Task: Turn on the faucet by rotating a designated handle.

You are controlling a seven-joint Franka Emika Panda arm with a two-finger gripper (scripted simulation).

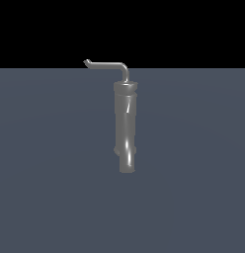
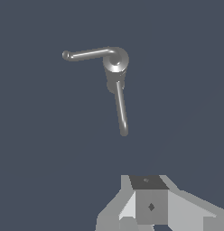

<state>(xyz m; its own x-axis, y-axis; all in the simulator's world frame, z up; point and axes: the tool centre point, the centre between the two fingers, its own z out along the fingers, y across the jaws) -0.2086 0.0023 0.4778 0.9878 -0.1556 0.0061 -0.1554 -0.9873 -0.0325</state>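
Nearest to us in the wrist view sits the gripper (image 2: pixel 152 205), only its base showing, so we cannot tell whether the jaws are spread. Well beyond it stands the faucet (image 2: pixel 116 63), seen end-on from above, and the handle (image 2: pixel 86 54) stretches sideways from its top, untouched.

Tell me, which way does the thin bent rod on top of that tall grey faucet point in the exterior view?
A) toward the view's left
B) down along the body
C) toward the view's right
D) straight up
A: the handle rises from the collar of the faucet, bends at its elbow and runs toward the exterior view's left, ending in a small upturned tip.
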